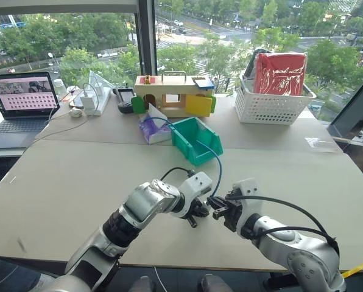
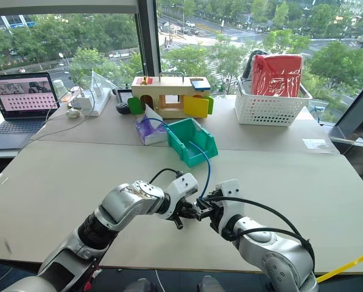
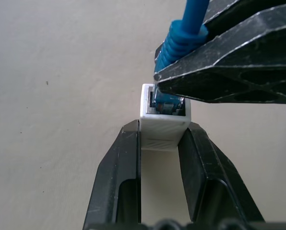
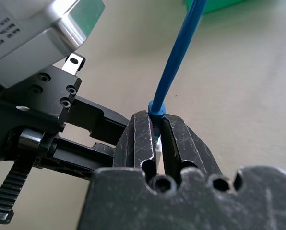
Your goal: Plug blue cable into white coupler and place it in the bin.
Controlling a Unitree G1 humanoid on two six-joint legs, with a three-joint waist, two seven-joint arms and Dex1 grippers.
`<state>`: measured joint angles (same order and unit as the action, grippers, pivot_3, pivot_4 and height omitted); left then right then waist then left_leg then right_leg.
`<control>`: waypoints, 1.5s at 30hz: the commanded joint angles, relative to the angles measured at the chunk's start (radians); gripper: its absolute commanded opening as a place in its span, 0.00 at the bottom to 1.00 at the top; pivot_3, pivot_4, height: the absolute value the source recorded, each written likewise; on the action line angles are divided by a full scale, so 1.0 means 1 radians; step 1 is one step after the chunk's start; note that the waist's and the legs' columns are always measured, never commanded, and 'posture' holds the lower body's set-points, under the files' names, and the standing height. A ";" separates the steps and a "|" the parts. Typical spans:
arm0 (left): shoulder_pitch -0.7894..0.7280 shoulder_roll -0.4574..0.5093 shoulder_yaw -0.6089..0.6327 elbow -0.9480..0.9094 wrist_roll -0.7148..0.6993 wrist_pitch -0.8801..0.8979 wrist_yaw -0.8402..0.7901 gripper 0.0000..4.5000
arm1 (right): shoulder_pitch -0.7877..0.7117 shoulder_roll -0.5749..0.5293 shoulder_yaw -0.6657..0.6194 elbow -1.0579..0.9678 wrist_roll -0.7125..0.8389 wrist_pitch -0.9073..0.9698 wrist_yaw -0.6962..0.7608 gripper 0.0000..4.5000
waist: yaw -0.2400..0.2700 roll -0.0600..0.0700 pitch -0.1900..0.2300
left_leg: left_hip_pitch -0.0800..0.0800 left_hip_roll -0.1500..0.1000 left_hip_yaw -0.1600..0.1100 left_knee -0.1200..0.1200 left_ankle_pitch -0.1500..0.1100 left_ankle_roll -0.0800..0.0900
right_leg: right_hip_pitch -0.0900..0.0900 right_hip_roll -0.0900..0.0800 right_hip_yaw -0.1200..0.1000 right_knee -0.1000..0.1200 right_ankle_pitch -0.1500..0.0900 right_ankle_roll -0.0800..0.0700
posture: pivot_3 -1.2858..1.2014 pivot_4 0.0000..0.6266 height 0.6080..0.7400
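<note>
Both grippers meet just above the near edge of the tabletop (image 1: 78,176), at about its middle. Largest of the task's things is the bin (image 1: 193,141), teal, standing open toward the middle of the tabletop, well apart from the grippers and with no coupler in it yet. Next comes the cable (image 1: 218,167), which runs from a purple packet (image 1: 152,129) beside the bin, across the bin and down in a loop to the grippers. The left gripper (image 3: 163,139) is closed narrowly on the coupler (image 3: 164,125), its two fingers pressed on opposite sides of the little white block, socket end facing outward. The right gripper (image 4: 156,139) is clamped tight on the cable's ribbed boot right behind the plug, and it holds that plug at the coupler's mouth. In the left wrist view the plug's tip sits inside the socket opening, but whether it has gone fully home and latched I cannot tell; part of the plug body seems still to stand outside. My judgement is that the plugging step is under way and close to done: the left gripper letting go of the coupler is probably what remains of it. After that, everything of the second half is left, namely carrying the joined cable and coupler away from the near edge and setting them in the bin.
</note>
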<state>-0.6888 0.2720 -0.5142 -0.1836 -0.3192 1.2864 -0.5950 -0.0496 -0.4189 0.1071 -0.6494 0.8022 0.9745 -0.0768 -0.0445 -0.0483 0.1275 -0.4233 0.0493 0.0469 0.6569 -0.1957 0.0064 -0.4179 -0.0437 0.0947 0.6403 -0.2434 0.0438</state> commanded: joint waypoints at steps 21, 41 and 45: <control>0.263 0.157 0.120 -0.083 -0.009 -0.613 -0.182 0.99 | -0.227 0.113 -0.451 0.085 0.205 -0.029 -0.070 0.00 | 0.000 0.013 0.008 | -0.002 0.000 0.002 -0.006 0.000 0.000 | -0.005 0.000 0.002 0.000 0.000 -0.001 | 0.52 0.24 0.98; 0.441 -0.046 0.330 -0.082 0.106 -0.886 0.155 1.00 | -1.077 0.087 -0.009 1.489 -0.522 -0.709 0.560 0.21 | 0.005 0.016 0.015 | -0.008 -0.002 0.006 -0.009 0.000 0.000 | -0.007 -0.002 0.001 -0.010 0.007 -0.004 | 0.52 0.24 0.98; 0.450 -0.048 0.348 -0.097 0.095 -0.872 0.167 1.00 | -1.123 0.086 -0.062 1.517 -0.521 -0.746 0.608 0.48 | 0.003 0.016 0.015 | -0.009 -0.001 0.006 -0.011 0.000 -0.001 | -0.008 -0.002 0.001 -0.010 0.007 -0.004 | 0.52 0.24 0.98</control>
<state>-0.2414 0.2273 -0.1859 -0.2300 -0.2163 0.4178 -0.4363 -1.1339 -0.3227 0.0972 0.8876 0.2768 0.2687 0.5064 -0.0418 -0.0320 0.1427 -0.4318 0.0481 0.0526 0.6458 -0.1961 0.0055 -0.4254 -0.0454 0.0955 0.6302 -0.2365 0.0399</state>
